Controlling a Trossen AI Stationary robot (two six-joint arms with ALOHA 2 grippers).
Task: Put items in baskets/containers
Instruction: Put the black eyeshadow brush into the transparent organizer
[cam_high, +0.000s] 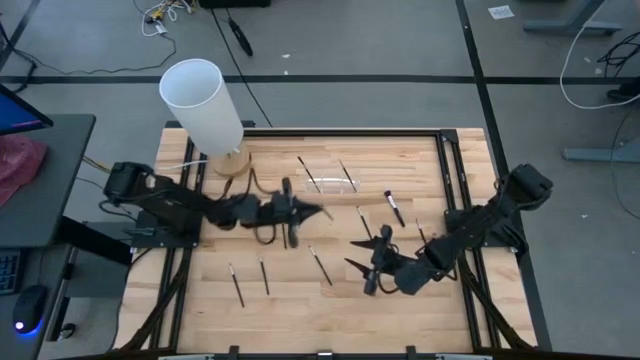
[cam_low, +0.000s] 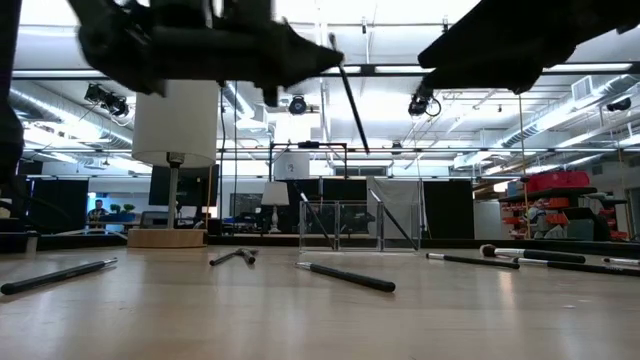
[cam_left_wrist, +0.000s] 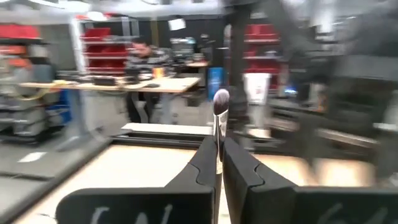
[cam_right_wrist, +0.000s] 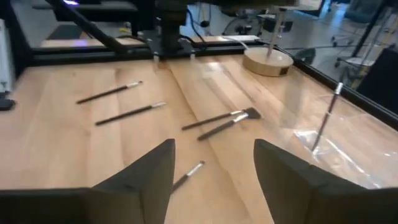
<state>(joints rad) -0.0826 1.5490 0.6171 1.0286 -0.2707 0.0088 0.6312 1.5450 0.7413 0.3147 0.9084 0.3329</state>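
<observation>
Above the middle of the tabletop, one brush (cam_left_wrist: 220, 118) is pinched between the left gripper (cam_high: 315, 212)'s closed fingers (cam_left_wrist: 205, 163), its long axis running crosswise to the fingers, rounded bristle head up. Near the far edge stands the clear holder (cam_high: 330, 184), two brushes leaning inside. Other brushes (cam_right_wrist: 127, 114) lie flat toward the near edge. Toward the near right, the right gripper (cam_high: 358, 255) hangs wide apart, holding nothing.
</observation>
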